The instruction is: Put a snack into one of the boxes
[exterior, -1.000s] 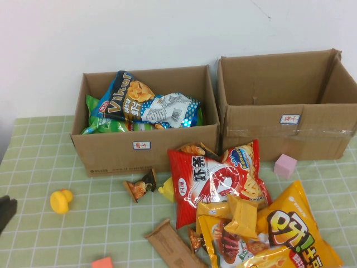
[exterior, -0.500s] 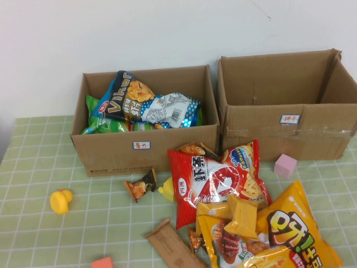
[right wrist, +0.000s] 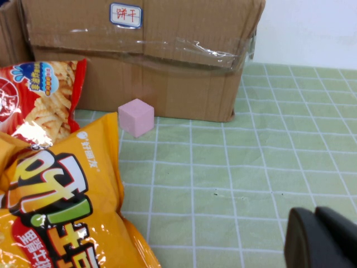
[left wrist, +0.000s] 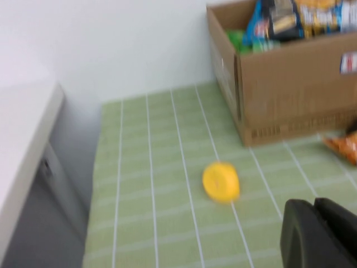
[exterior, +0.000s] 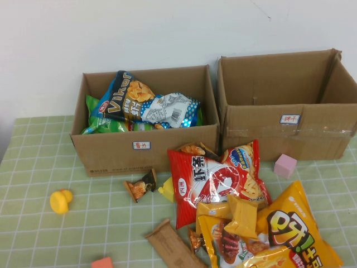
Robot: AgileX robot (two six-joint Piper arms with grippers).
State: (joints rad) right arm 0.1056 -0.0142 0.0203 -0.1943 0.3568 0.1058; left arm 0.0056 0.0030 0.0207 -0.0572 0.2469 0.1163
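Two cardboard boxes stand at the back. The left box (exterior: pixel 111 151) holds several snack bags, a blue Vikor bag (exterior: pixel 125 97) on top. The right box (exterior: pixel 262 128) looks empty. Loose snacks lie in front: a red bag (exterior: pixel 209 181), a big orange bag (exterior: pixel 290 229), a small yellow pack (exterior: pixel 241 215) and a small dark snack (exterior: pixel 140 186). Neither gripper shows in the high view. My left gripper (left wrist: pixel 314 205) is shut and empty, well above the mat near the left box (left wrist: pixel 279 95). My right gripper (right wrist: pixel 315 215) is shut and empty, right of the orange bag (right wrist: pixel 56 206).
A yellow toy duck (exterior: pixel 60 200) lies at the left, also in the left wrist view (left wrist: pixel 221 181). A pink cube (exterior: pixel 285 166) sits before the right box, also in the right wrist view (right wrist: pixel 136 117). A brown packet and an orange block (exterior: pixel 102 262) lie at the front.
My left gripper showed at the high view's left edge one second ago and has drawn back out of that view. The snacks and boxes have not moved.
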